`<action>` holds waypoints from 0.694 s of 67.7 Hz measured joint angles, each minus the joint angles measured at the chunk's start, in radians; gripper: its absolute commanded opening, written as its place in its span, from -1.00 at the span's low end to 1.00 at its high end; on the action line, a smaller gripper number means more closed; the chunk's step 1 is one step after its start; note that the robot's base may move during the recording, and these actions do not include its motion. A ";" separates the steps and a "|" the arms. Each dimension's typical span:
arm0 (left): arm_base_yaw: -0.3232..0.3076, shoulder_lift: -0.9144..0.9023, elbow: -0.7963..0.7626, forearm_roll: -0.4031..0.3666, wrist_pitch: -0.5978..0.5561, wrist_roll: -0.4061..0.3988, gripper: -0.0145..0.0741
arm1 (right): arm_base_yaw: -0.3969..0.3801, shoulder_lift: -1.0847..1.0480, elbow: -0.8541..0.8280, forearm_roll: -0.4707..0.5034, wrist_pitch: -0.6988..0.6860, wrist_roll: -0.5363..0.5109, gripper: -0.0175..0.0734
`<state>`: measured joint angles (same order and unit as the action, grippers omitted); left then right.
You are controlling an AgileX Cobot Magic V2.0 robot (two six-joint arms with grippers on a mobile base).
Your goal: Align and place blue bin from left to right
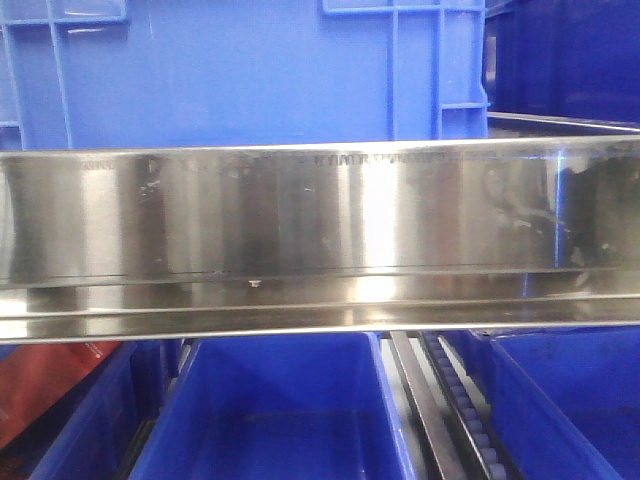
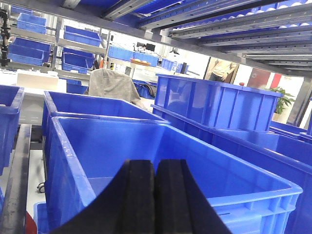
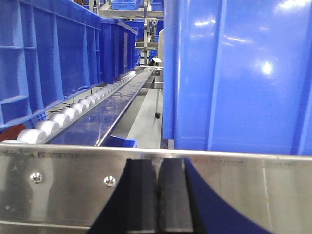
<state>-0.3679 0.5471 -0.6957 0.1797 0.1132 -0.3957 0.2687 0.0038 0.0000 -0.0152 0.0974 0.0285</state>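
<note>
Both grippers, left point(image 2: 155, 195) and right point(image 3: 157, 195), are clenched empty, so we push the blue bin point(image 3: 239, 73) squarely forward, wall parallel to the steel rail point(image 3: 73, 180).

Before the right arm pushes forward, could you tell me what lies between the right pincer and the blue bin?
In the right wrist view, a steel rail crosses between the shut right pincer and the blue bin; nothing else shows there.

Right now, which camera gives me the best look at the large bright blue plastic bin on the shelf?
The exterior front-facing view: the large bright blue plastic bin shows its flat side wall and corner ribs above the steel shelf rail. The right wrist view shows only a close smooth wall. The left wrist view shows several blue bins; I cannot tell whether it is among them.
</note>
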 measured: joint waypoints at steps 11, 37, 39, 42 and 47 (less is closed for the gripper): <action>0.000 0.000 0.000 0.000 0.000 0.000 -0.92 | 0.000 0.000 0.000 0.000 0.000 0.000 -0.80; 0.000 0.000 0.000 0.000 0.000 0.000 -0.92 | 0.000 0.000 0.000 0.000 0.000 0.000 -0.80; 0.004 -0.002 0.000 0.000 0.000 0.000 -0.92 | 0.000 0.000 0.000 0.000 0.000 0.000 -0.80; 0.015 -0.006 0.004 0.000 0.000 0.022 -0.92 | 0.000 0.000 0.000 0.000 0.000 0.000 -0.80; 0.061 -0.028 0.021 -0.004 0.000 0.097 -0.92 | 0.000 0.000 0.000 0.000 0.000 0.000 -0.80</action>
<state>-0.3067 0.5194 -0.6750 0.1753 0.1132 -0.2985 0.2687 0.0038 0.0000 -0.0152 0.0974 0.0285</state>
